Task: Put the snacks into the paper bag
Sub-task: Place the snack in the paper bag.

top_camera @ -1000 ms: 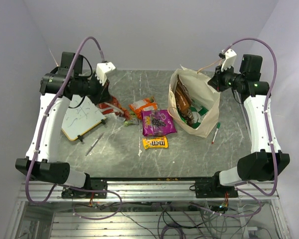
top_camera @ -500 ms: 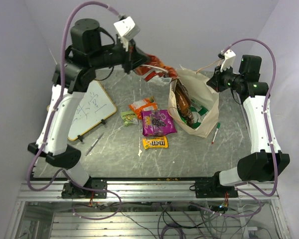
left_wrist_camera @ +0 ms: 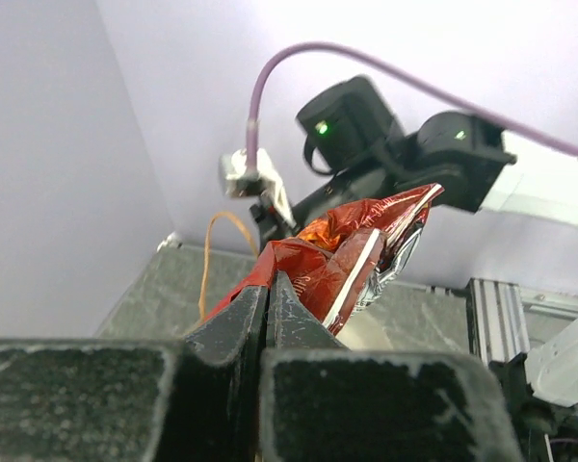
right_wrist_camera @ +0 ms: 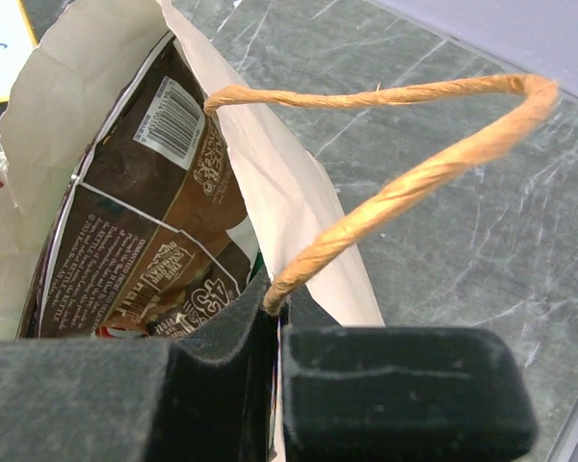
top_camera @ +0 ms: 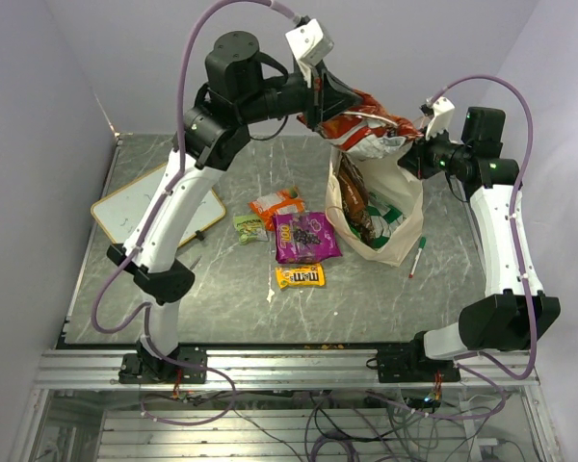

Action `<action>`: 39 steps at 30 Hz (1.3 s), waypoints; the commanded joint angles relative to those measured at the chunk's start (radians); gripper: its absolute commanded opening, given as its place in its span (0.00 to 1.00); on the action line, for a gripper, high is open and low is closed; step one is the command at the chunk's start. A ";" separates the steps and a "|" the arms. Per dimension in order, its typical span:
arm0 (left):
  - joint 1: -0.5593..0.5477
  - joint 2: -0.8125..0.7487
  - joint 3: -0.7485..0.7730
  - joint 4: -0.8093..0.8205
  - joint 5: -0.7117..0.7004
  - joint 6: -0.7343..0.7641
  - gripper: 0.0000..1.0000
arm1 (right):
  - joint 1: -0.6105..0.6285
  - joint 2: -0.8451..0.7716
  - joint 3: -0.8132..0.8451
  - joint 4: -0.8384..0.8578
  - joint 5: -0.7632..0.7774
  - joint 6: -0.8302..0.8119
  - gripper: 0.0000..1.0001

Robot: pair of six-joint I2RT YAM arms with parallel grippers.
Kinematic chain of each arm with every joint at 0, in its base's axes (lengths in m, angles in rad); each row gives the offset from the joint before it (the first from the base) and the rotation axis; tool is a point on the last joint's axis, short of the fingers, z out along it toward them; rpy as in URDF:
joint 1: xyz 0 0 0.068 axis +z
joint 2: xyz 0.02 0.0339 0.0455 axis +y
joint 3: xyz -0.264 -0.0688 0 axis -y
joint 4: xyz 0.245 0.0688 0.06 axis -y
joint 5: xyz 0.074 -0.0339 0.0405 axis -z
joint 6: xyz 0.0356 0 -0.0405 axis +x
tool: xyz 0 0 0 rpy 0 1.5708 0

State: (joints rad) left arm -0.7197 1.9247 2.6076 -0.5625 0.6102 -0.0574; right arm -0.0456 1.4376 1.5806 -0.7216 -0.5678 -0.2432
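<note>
My left gripper (top_camera: 335, 108) is shut on the red Doritos bag (top_camera: 371, 130) and holds it in the air above the mouth of the paper bag (top_camera: 397, 236); the packet also shows in the left wrist view (left_wrist_camera: 352, 255). My right gripper (top_camera: 416, 154) is shut on the paper bag's rim at its twisted handle (right_wrist_camera: 414, 173), holding the bag open. A brown pouch (right_wrist_camera: 144, 260) stands inside the bag. On the table left of the bag lie an orange packet (top_camera: 276, 206), a small green packet (top_camera: 248, 226), a purple pouch (top_camera: 304, 236) and yellow M&M's (top_camera: 300, 276).
A white whiteboard (top_camera: 154, 207) lies at the left of the table. A green-capped marker (top_camera: 416, 256) lies right of the bag. A thin pen (top_camera: 186, 277) lies near the front left. Purple-grey walls close in the back and sides.
My left arm has risen from the left of the table and swung right, carrying the Doritos bag up over the paper bag. The whiteboard has not moved. The right arm has not moved.
</note>
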 commanded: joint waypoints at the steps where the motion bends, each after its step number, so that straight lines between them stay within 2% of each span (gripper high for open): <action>1: -0.051 0.029 0.067 0.134 -0.002 -0.040 0.07 | 0.008 -0.007 -0.006 -0.002 -0.054 0.017 0.00; 13: -0.155 0.155 0.036 0.210 0.106 0.013 0.07 | 0.007 -0.045 -0.008 0.004 0.023 0.074 0.00; 16: -0.167 0.205 0.078 0.204 0.089 0.033 0.07 | 0.007 -0.061 -0.018 0.001 0.020 0.074 0.00; 19: -0.174 0.226 0.092 0.213 0.057 -0.011 0.07 | 0.007 -0.071 -0.025 0.000 0.031 0.071 0.00; 28: -0.196 0.209 -0.064 0.216 0.116 0.038 0.07 | 0.007 -0.079 -0.022 -0.001 0.039 0.075 0.00; 34: -0.195 0.241 -0.098 0.131 0.216 0.154 0.07 | 0.007 -0.092 -0.034 0.003 0.054 0.068 0.00; 39: -0.192 0.245 -0.088 -0.024 0.216 0.305 0.07 | 0.006 -0.099 -0.032 0.001 0.067 0.064 0.00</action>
State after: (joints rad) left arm -0.9089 2.1696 2.5019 -0.4763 0.7761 0.0978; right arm -0.0444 1.3754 1.5440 -0.7334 -0.5003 -0.1909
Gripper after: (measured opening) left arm 0.076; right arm 0.014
